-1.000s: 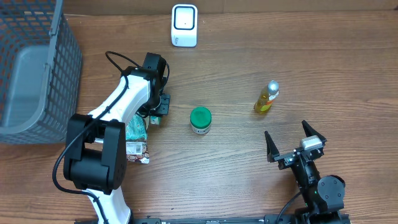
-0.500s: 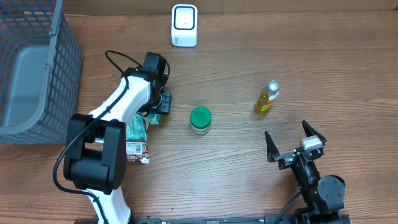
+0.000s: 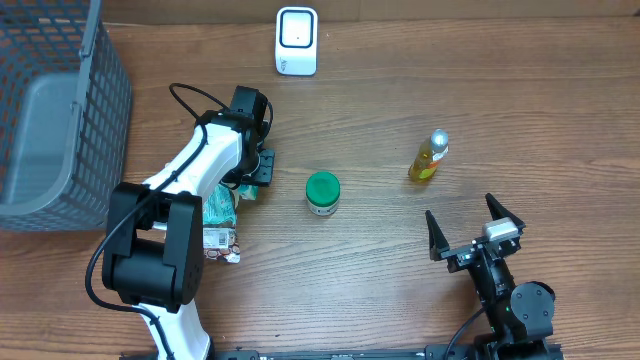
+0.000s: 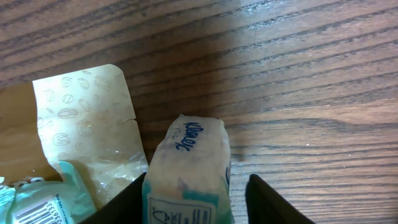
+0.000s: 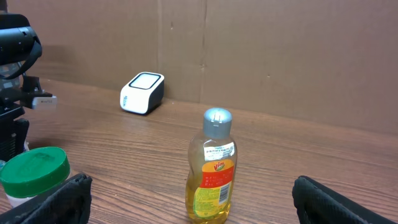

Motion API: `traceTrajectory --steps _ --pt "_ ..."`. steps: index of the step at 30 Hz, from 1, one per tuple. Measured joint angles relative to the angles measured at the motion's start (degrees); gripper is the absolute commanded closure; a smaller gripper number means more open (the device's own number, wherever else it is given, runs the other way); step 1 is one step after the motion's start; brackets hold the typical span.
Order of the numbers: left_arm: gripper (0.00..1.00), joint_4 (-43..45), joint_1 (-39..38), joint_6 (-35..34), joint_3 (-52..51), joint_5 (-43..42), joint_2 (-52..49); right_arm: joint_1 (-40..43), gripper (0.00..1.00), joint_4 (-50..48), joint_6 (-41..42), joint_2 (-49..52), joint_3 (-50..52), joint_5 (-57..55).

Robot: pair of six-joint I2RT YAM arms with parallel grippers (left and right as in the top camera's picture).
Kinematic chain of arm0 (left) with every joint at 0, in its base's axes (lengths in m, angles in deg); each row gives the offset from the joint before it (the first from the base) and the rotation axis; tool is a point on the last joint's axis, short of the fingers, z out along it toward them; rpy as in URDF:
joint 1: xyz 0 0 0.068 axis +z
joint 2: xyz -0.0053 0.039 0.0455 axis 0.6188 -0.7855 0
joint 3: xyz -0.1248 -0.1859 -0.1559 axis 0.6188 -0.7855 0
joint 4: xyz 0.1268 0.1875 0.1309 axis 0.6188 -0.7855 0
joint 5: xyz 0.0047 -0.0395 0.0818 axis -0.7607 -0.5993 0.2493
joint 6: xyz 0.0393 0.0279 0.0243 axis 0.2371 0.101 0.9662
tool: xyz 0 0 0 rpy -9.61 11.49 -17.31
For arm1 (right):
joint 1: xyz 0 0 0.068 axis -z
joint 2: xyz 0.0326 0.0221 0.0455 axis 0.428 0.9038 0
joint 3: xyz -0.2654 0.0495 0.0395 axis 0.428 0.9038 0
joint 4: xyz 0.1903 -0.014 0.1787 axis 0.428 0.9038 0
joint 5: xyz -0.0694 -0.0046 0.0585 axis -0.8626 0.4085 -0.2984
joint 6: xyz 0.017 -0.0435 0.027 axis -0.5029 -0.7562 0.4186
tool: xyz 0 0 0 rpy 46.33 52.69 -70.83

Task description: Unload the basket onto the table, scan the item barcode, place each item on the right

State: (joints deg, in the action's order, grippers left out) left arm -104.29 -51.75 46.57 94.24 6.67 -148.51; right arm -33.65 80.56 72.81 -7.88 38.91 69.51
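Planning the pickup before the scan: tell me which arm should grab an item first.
Left. The left gripper is down over the tissue pack, its open fingers standing on either side of it. The right gripper is open too, but stands apart from the bottle.

- Table [image 3: 400, 100]: brown wood with a strong dark grain; smooth, with a dull sheen.
- Basket [image 3: 90, 110]: grey mesh, matt; whether metal or plastic could not be told.
- Scanner [image 3: 297, 41]: white plastic; smooth and glossy.
- Jar [image 3: 322, 192]: lid was green plastic, smooth, with a slight sheen.
- Bottle [image 5: 211, 168]: clear glossy plastic with a printed label; cap had a silver, metallic look.
- Tissue pack [image 4: 189, 174]: soft plastic film, wrinkled and faintly shiny.
- Pouch [image 4: 84, 124]: tan, paper-like and matt, printed; a crinkled clear film showed at its lower edge.
- Back wall [image 5: 280, 56]: brown cardboard, matt.
- Left arm [image 3: 200, 160]: white plastic shell, smooth and glossy.
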Motion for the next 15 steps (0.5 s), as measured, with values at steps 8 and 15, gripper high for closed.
traceTrajectory --steps 8,15 --pt "0.6 0.0 0.0 -0.04 0.0 0.0 0.0 -0.02 0.0 0.0 -0.02 0.0 0.0 0.02" --pt "0.65 0.0 0.0 -0.02 0.0 0.0 0.0 -0.02 0.0 0.02 0.02 0.0 0.0 0.02"
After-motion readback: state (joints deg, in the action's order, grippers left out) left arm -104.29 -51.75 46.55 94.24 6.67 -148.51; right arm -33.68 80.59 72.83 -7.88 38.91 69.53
